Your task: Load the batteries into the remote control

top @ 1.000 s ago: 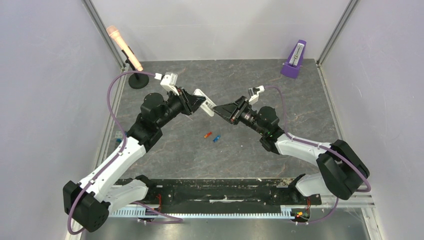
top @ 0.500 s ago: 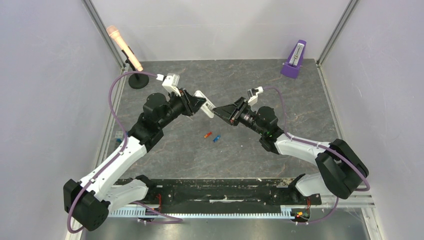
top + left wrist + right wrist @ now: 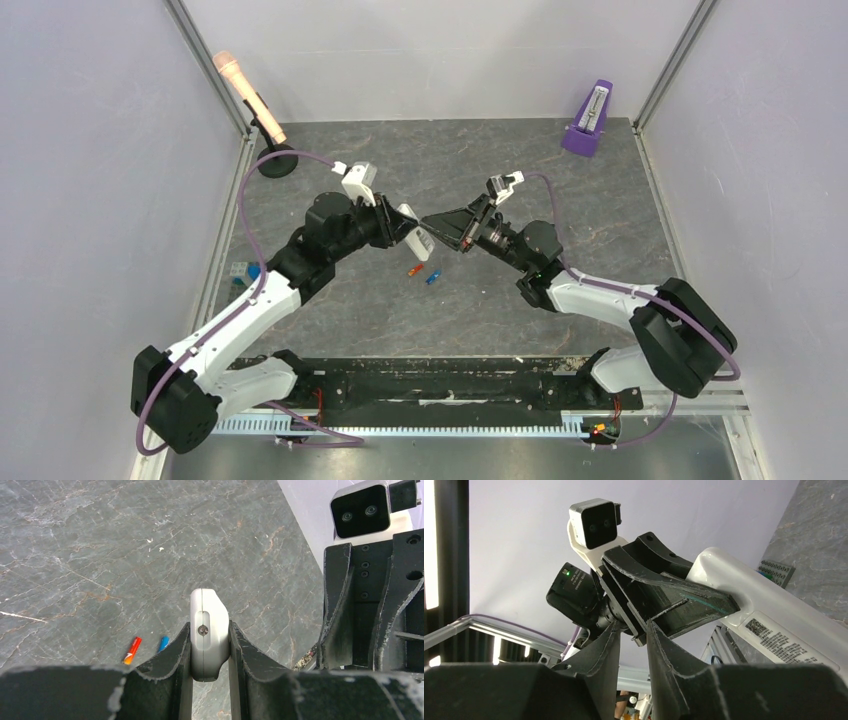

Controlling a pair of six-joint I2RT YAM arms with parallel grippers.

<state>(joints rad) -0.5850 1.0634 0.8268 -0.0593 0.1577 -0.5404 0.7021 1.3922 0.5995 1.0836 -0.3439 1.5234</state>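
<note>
Left fingers (image 3: 247,655) clamped on remote (image 3: 208,630), held off the tabletop (image 3: 100,555). Right fingers (image 3: 605,647) slightly apart, nothing between them. Red battery (image 3: 132,650) and blue battery (image 3: 163,643) lie side by side on tabletop.

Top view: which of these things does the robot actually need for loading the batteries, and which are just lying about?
Needed: remote control, held in the left tool; red-orange battery; blue battery.
Lying about: microphone on its stand; purple metronome.
</note>
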